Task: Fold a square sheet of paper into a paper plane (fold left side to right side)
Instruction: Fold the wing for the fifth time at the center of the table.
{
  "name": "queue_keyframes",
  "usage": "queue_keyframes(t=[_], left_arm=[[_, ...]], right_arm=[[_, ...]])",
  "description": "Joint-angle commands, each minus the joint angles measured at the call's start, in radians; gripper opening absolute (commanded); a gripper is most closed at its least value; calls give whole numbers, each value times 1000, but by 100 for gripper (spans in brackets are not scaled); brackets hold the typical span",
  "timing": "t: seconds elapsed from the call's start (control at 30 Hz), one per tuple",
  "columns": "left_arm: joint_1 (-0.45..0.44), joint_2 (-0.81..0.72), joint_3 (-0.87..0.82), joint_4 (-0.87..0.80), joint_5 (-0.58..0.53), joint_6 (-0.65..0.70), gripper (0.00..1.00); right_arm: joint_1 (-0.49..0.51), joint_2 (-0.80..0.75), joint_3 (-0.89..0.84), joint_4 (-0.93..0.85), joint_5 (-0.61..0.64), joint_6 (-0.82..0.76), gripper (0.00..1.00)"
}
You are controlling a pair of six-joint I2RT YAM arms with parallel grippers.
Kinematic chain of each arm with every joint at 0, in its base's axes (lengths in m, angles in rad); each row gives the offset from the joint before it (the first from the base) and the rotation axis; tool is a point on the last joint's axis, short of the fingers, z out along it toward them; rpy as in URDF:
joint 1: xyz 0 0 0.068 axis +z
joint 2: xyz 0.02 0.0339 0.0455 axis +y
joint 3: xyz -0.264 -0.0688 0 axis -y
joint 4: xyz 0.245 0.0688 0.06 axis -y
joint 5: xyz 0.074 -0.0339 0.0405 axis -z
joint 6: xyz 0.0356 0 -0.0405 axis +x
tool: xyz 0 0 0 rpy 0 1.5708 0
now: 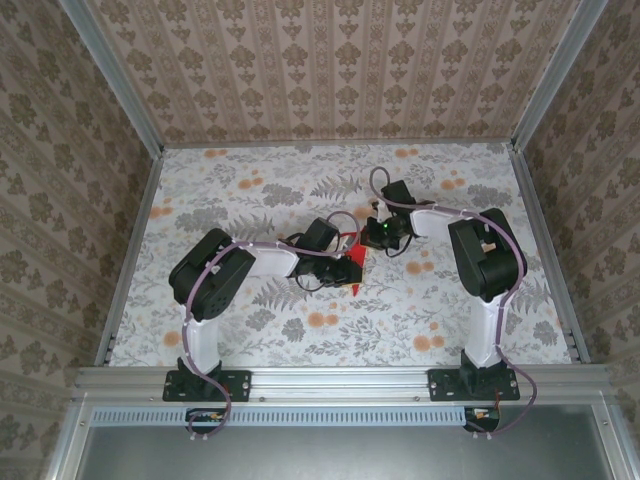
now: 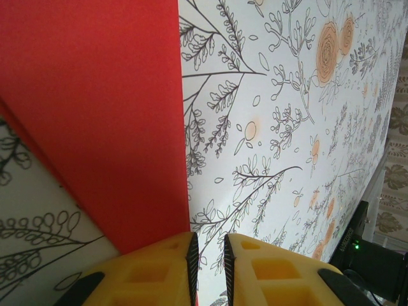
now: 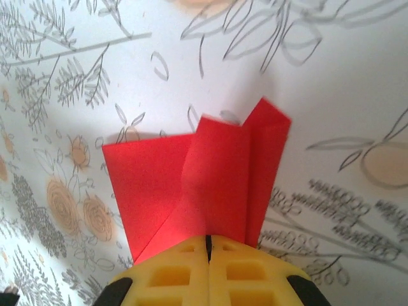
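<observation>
Nearest the L wrist cam were the yellow fingers [image 2: 159, 271] of the L hand [image 2: 210, 245], tips a narrow slit apart, w/ the bench [image 2: 287, 127] print showing thru the gap. The red paper sheet [image 2: 95, 115] sat creased ahead & to the left of that hand. Its straight edge ran down to the inner side of the left finger, and a red sliver showed low in the slit. We couldn't tell whether the L hand pinched the sheet or just sat at its edge.

In the R wrist cam the R hand [image 3: 208, 241] was closed, its fingers [image 3: 172, 277] pressed tight together w/ no gap at the seam. The sheet sat right ahead of the tips, reaching them. It was creased into overlapping flaps: a wide one to the left of the hand & a narrower strip to the right, w/ a pointed corner at the end away from the hand. Whether any paper was caught btw the tips, we couldn't tell.

From the top cam the sheet showed as a small red patch mid-bench, between the two hands & just beside the L one.
</observation>
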Motion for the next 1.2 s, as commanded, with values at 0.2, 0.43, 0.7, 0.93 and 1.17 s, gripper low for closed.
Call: queue_keyframes(t=[0.2, 0.43, 0.7, 0.93, 1.17], left_arm=[[-18, 28, -41, -108, -18, 8, 22], [-18, 29, -42, -105, -19, 6, 22], [-21, 31, -41, -103, -19, 5, 22], [-21, 29, -38, -104, -18, 6, 22], [-22, 20, -33, -102, -23, 6, 21]], right_arm=[[-58, 77, 100, -2, 77, -35, 2], [-79, 107, 153, -8, 60, -40, 2], [-90, 143, 204, -30, 54, -41, 2], [-102, 183, 265, -65, 71, -59, 2], [-120, 150, 328, -107, 84, -83, 3]])
